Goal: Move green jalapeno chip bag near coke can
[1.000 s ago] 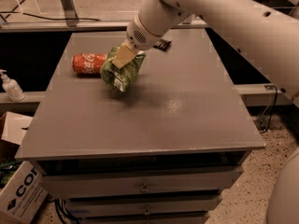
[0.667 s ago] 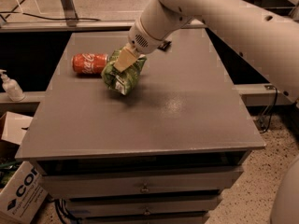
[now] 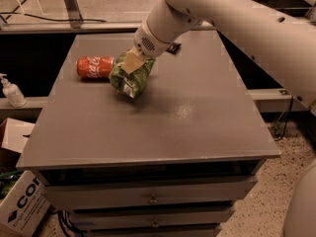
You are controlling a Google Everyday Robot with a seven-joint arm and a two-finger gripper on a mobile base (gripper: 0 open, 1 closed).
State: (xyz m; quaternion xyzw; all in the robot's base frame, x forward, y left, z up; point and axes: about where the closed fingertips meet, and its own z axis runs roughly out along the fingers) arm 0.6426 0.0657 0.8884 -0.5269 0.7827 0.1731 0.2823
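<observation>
the tool [image 3: 131,62] sits in the upper middle of the frame, at the end of the white arm [image 3: 237,19] that reaches in from the upper right. it is opening at the crumpled top of the bag [image 3: 132,81], with one tan pad showing flat against the green foil. the bag is below it, just right of the can [image 3: 94,67]. the two look to be touching or nearly so. whether the bag's bottom rests on the tabletop [image 3: 187,117] or hangs just above it cannot be told.

the bag looks about where it needs to be, so the risk lies in the let-go. the can lies on its side, and a nudge from the bag or tool could roll it. the left edge of the tabletop is not far from its left end. the tool is letting go of loose foil, which could slip or snag on a pad as the tool opens and drag the bag away. a tall crinkly bag may also flop over.

the can shows "coca-cola" in white script. the bag's white lettering is too crushed to read. a box [image 3: 22,204] at lower left shows large letters "co", then is cut off. a small dark packet [image 3: 173,47] lies behind the arm, its label unreadable. a pump bottle [image 3: 11,90] stands at the left edge.
</observation>
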